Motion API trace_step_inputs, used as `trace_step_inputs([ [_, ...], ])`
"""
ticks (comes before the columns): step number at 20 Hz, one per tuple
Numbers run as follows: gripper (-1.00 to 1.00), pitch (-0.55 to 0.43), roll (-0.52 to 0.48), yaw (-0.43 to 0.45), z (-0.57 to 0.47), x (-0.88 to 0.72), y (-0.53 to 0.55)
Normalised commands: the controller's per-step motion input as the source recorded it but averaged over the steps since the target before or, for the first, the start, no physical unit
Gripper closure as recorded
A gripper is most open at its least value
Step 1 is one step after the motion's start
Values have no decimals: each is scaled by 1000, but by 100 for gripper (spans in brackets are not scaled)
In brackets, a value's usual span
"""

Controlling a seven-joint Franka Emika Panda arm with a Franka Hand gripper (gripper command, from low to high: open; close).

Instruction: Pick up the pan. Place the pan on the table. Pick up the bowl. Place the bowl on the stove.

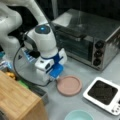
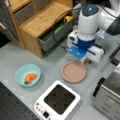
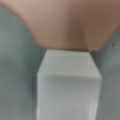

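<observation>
The pink pan [image 1: 69, 85] rests on the grey table [image 1: 82, 72], beside the stove [image 2: 58, 101]. The gripper [image 2: 86, 59] sits low over its white handle [image 3: 68, 85]; grip state cannot be told. Judged rigid, light, shallow; the handle offers the best hold.

We see a steel toaster oven [image 1: 87, 40] at a front view's top right, its glass door facing the desk and three dark knobs [image 1: 98, 53] stacked down its right panel; its corner also shows at a front view's bottom right [image 2: 108, 100]. A wooden shelf unit [image 2: 42, 20] stands at a front view's top left, with grey drawers [image 2: 23, 13] in its upper part and an open grey bin [image 2: 56, 35] below its top that holds something green and something yellow. Its wooden top also fills a front view's bottom left [image 1: 17, 100]. We make out an orange carrot-like toy [image 2: 30, 78] with a green tip. A black cable [image 1: 17, 66] loops beside the shelf unit.
</observation>
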Motion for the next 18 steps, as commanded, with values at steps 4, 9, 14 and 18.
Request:
trace_step_inputs([
  [4,-100,74,-91,37,139,126,47],
  [9,-100,109,-85,35,209,120,56],
  [14,-100,150,-78,21,299,147,59],
  [18,-100,195,-60,-1,391,153,59],
])
